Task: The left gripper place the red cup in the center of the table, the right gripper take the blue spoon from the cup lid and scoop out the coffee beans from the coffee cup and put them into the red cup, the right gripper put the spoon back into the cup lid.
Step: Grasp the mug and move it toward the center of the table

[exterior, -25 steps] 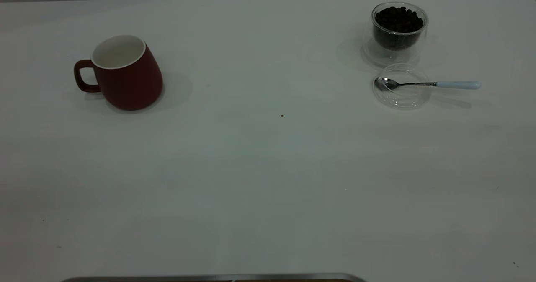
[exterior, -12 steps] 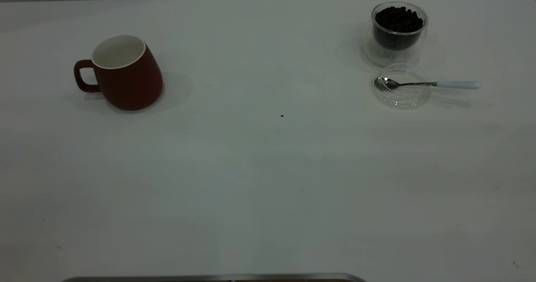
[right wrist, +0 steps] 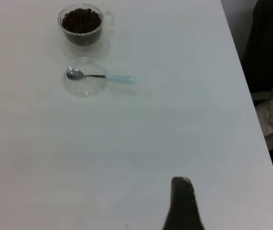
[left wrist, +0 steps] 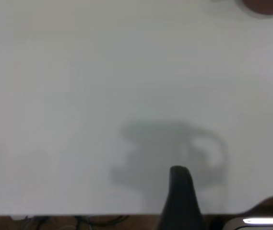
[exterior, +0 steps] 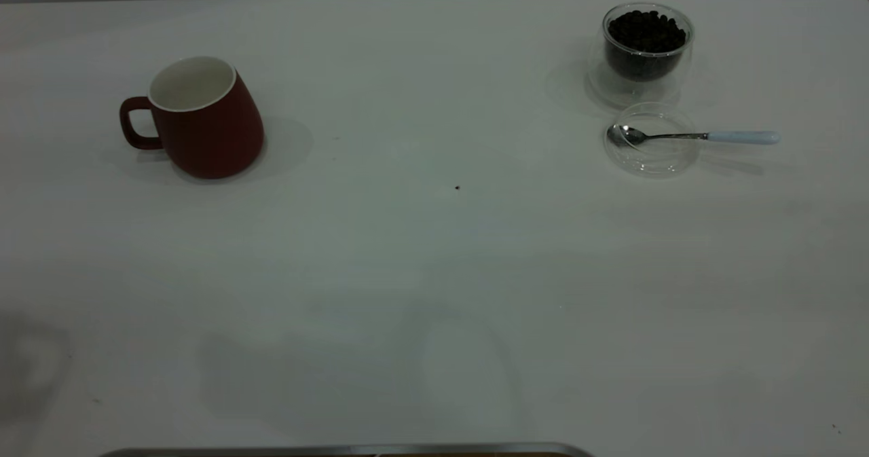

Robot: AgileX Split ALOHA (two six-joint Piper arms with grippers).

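Observation:
The red cup (exterior: 204,121) stands upright at the table's (exterior: 434,273) far left, empty and white inside, its handle pointing left. A sliver of the red cup (left wrist: 267,5) shows far from my left gripper (left wrist: 179,196), which hovers over bare table near the edge. At the far right stands the coffee cup (exterior: 641,53) full of coffee beans (exterior: 645,32). Just in front of it lies the cup lid (exterior: 652,141) with the blue spoon (exterior: 692,136) across it, bowl in the lid and handle pointing right. My right gripper (right wrist: 182,201) is far from them, holding nothing; neither gripper shows in the exterior view.
A tiny dark speck (exterior: 457,187) lies near the table's middle. A metal rim (exterior: 339,450) runs along the near edge. The table's right edge (right wrist: 244,86) drops off beside dark objects.
Faint shadows have spread over the near part of the table, darkest at the near left. The cup, lid, spoon and glass have not moved.

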